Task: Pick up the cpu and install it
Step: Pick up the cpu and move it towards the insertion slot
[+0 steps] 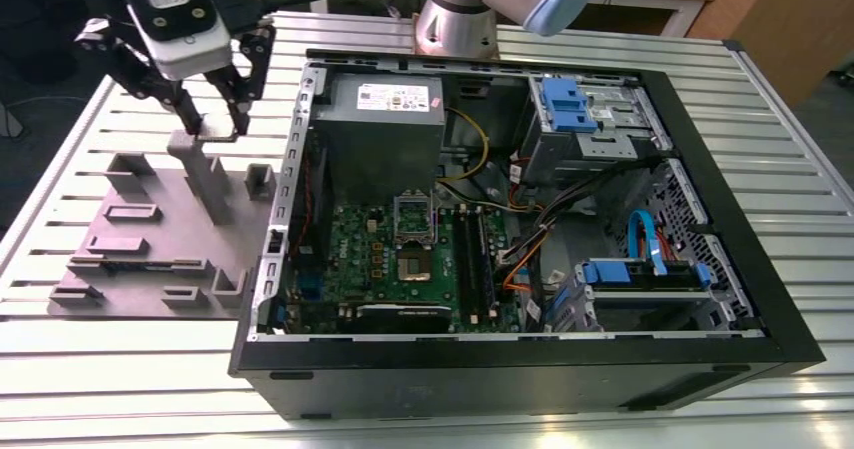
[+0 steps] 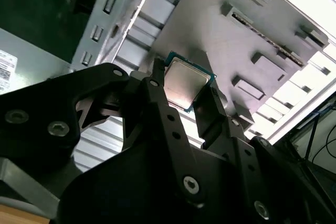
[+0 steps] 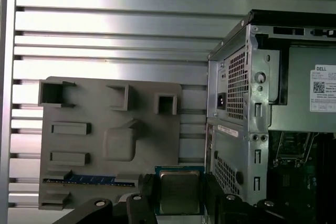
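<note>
Cpu [image 2: 186,82] was held by its two opposite edges between the black fingers [image 2: 157,85] of the gripper [image 2: 185,86]. The jaws were closed on it, with its silvery metal top facing the second wrist view and a thin greenish rim around it. In my judgement the step in hand was the pickup, with the grasp already made. I could not tell whether the cpu was fully clear of its holder.

Below it lay the grey fixture plate [image 3: 79,103], matte plastic with small raised blocks and pockets. It rested on the table [image 3: 131,24] of shiny ribbed metal slats. Beside the plate stood the open computer case [image 1: 534,369], black outside, with perforated bare steel at the back.

Farther, inside the case, the green motherboard [image 1: 354,239] carried the dark square socket [image 1: 416,259], which looked not yet filled. Any move from here would call for a steady, level grip, because the chip is thin, flat and pinched only at its edges.
</note>
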